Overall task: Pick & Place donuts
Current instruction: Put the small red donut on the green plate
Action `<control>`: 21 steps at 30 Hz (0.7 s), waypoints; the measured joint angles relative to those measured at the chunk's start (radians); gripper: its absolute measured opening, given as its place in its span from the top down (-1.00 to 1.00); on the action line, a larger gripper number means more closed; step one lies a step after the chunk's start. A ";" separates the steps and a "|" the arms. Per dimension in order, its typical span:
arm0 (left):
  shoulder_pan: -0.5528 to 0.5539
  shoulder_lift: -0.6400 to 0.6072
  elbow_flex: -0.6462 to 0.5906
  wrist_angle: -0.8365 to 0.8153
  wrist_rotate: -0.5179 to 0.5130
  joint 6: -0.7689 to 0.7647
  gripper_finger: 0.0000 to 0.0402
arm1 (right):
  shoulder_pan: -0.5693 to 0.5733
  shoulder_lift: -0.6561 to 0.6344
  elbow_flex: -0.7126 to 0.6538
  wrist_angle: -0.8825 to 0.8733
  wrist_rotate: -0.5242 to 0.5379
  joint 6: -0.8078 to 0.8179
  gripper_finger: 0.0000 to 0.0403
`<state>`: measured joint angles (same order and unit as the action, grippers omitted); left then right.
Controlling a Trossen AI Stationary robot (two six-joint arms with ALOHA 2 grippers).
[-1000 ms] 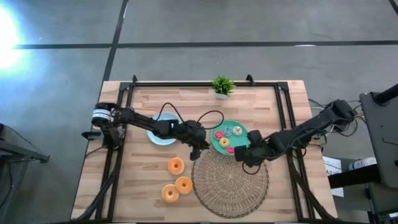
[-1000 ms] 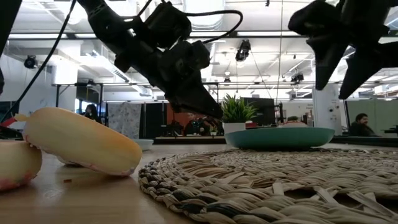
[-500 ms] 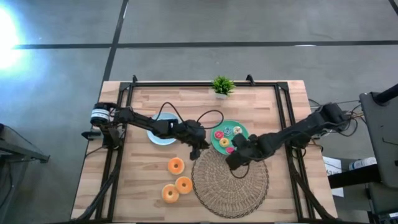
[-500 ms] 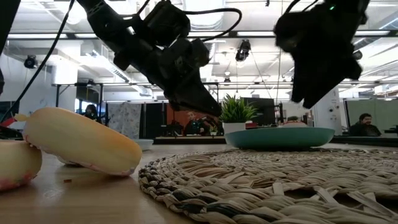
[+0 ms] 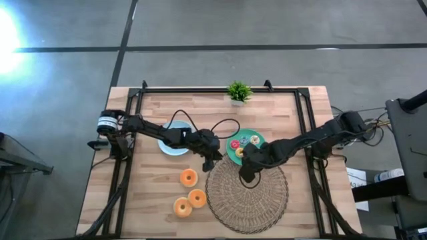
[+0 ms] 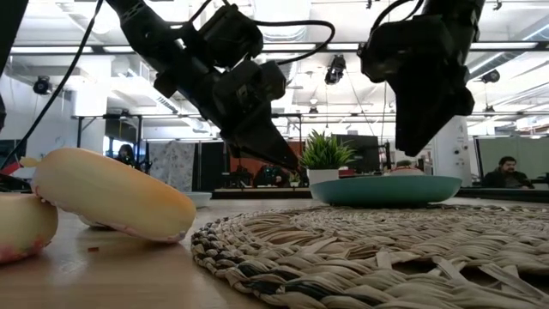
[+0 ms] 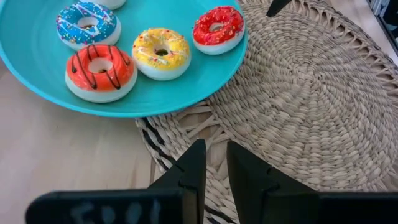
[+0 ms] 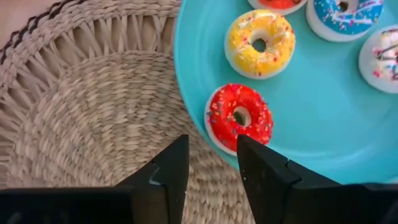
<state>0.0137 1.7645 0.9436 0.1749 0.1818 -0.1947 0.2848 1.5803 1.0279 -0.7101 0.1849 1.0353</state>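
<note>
Right gripper (image 5: pixel 245 175) hangs over the woven mat (image 5: pixel 248 200), just at the green plate's (image 5: pixel 235 155) lip, and its two fingers (image 8: pixel 171 165) stand a little apart with nothing between them (a narrow gap, mat showing through). Just ahead of its tips, the red sprinkled donut (image 8: pixel 239 116) lies on the plate close to the rim. Beyond that one sits the yellow donut (image 8: pixel 260 37), and farther still the blue donut (image 8: pixel 346 14), a white one with dark stripes (image 8: pixel 384 50), and a sliver of another at the plate's far edge.

Left gripper (image 5: pixel 209 164) is poised on the other side of the same plate, low over the table beside the mat's edge. Its fingers (image 7: pixel 193 168) are nearly together, a thin slit only, gripping nothing. Ahead of it the plate overlaps the mat; nearest is the orange-red donut with chocolate lines (image 7: pixel 100 70), then the yellow, then the red one by the rim.

From above, three larger donuts (image 5: pixel 189 178) lie on the bare wood behind and to the side of the left gripper, clear of the mat: one alone, two (image 5: pixel 197 198) more touching each other nearer the table's front edge. A blue plate (image 5: pixel 168 148) sits under the left arm, and a small potted plant (image 5: pixel 238 92) stands at the far edge.
</note>
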 joint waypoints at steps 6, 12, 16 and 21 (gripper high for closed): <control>0.000 0.000 0.000 0.004 0.000 0.002 0.80 | -0.005 0.025 -0.002 0.024 -0.007 -0.048 0.39; 0.000 0.000 -0.001 0.012 -0.005 0.008 0.80 | -0.016 0.060 -0.003 0.043 -0.011 -0.090 0.39; 0.000 0.000 -0.001 0.012 -0.006 0.008 0.80 | -0.019 0.058 -0.004 0.039 -0.014 -0.098 0.44; 0.000 0.000 -0.001 0.012 -0.022 0.008 0.80 | -0.028 0.058 -0.007 0.036 -0.056 -0.122 0.60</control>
<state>0.0139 1.7645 0.9428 0.1867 0.1597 -0.1864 0.2571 1.6382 1.0204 -0.6741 0.1287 0.9128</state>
